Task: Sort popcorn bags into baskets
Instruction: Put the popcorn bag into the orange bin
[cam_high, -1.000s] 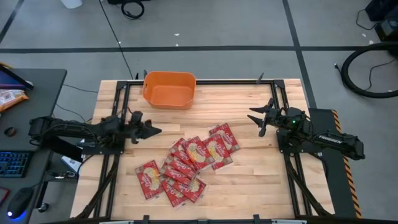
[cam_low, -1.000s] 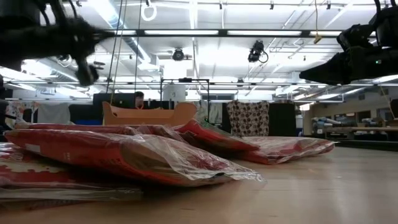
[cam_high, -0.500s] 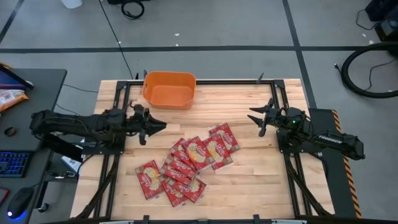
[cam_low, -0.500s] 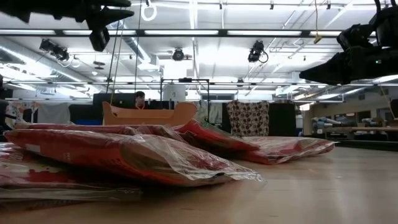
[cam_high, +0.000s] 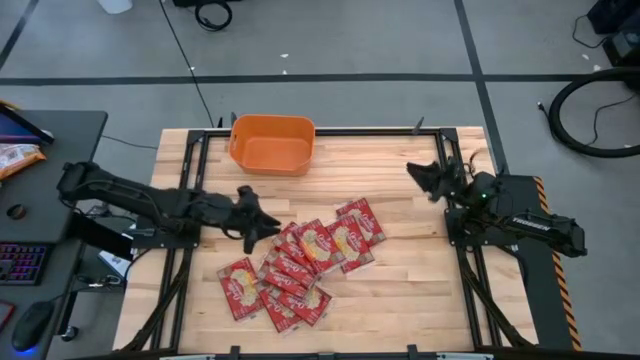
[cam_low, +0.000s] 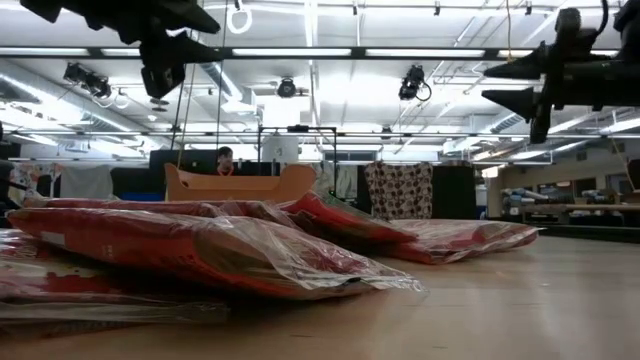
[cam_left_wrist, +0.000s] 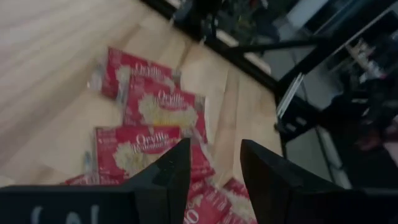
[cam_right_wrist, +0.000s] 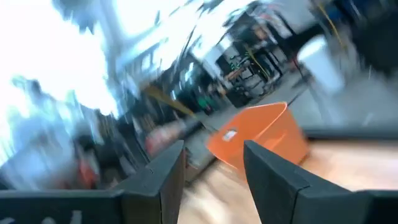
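Popcorn bags (cam_high: 305, 262) heaped mid wooden table (cam_high: 400, 290); orange basket (cam_high: 272, 143) at far edge; both grippers' fingers apart, empty.

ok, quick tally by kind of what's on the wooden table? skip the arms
Flat red foil popcorn packets: about 10 (they overlap in a pile, so this is approximate)
Orange plastic rectangular tub: 1
Total: about 11
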